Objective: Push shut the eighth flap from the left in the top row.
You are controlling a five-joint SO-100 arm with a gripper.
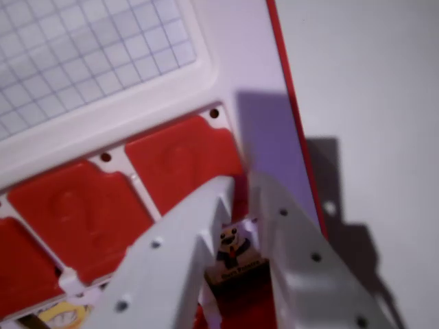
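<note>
A white game board [233, 55] with a red edge fills the wrist view's left. A row of red flaps lies flat on it: one at the row's right end [180, 161], one beside it [79, 212], and part of a third [20, 274]. My white gripper [240, 184] reaches in from the bottom, its tips over the lower right corner of the right-end flap. Its fingers stand almost together with nothing held. Behind the gap between them a card with a cartoon animal [236, 255] shows in the row below.
A white gridded panel [89, 48] takes up the board's top left. The red border [291, 103] runs down the board's right side, with pale table [370, 103] beyond it. A yellow cartoon picture [65, 315] peeks in at the bottom left.
</note>
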